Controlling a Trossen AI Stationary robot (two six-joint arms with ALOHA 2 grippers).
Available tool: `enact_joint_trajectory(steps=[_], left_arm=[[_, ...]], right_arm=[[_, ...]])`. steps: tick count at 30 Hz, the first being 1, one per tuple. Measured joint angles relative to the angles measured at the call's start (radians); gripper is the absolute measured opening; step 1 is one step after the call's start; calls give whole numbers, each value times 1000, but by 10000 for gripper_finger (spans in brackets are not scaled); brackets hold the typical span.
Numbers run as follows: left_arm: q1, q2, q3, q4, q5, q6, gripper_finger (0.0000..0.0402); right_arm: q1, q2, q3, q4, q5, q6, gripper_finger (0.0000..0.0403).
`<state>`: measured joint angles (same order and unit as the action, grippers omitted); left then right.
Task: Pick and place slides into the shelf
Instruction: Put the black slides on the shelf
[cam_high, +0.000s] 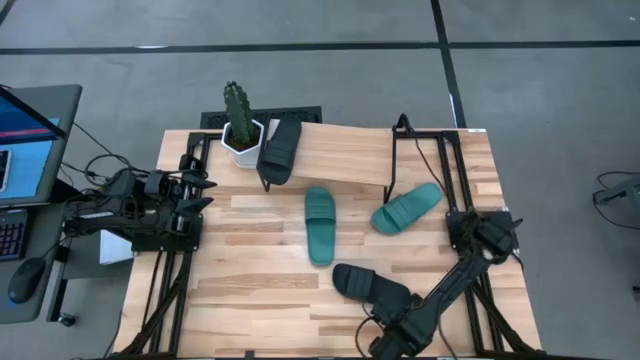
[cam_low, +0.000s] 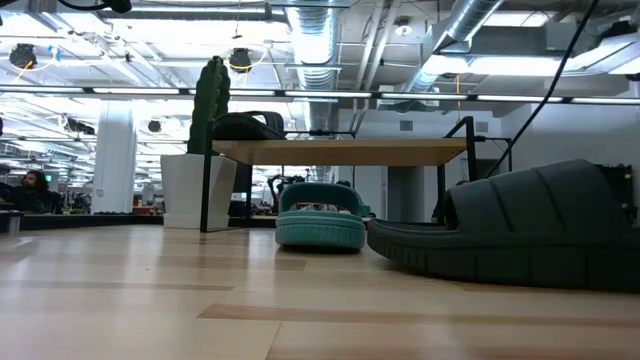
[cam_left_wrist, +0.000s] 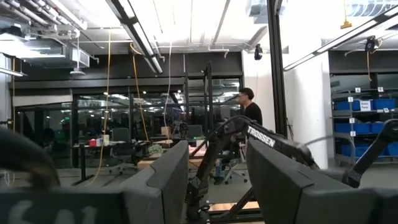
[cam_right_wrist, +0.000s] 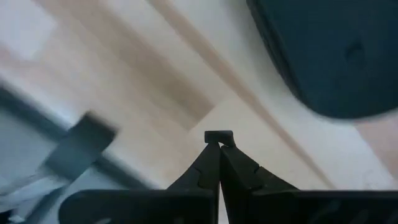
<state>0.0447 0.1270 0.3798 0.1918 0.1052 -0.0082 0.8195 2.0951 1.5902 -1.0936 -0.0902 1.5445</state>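
Black slide lies beside closed right gripper.

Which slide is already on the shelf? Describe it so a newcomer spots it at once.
Start from the potted cactus at the table's far left corner. Right beside it begins the shelf, a tilted light-wood board on a black frame. On its cactus end lies one black slide, the only sandal on the board: the other black slide lies on the tabletop by the right gripper, and both teal ones are on the table too.
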Motion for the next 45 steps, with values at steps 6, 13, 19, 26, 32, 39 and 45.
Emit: enact_joint_trajectory(steps=[6, 13, 19, 26, 32, 39, 45], left_arm=[[0, 0, 0, 1, 0, 0, 151], [0, 0, 0, 2, 0, -5, 151], [0, 0, 0, 2, 0, -6, 151], [0, 0, 0, 2, 0, -6, 151], [0, 0, 0, 2, 0, -7, 151], [0, 0, 0, 1, 0, -7, 151], [0, 0, 0, 0, 0, -31, 151]], right_arm=[[-34, 72, 0, -53, -3, -73, 0], [-43, 102, 0, -273, -10, -60, 0], [-42, 102, 0, -481, 71, -5, 0], [-74, 101, -8, -478, 291, -50, 0], [-143, 101, -8, -477, 475, -87, 0], [-202, 101, -8, -477, 515, -114, 0], [-199, 101, -8, -478, 486, -139, 0]])
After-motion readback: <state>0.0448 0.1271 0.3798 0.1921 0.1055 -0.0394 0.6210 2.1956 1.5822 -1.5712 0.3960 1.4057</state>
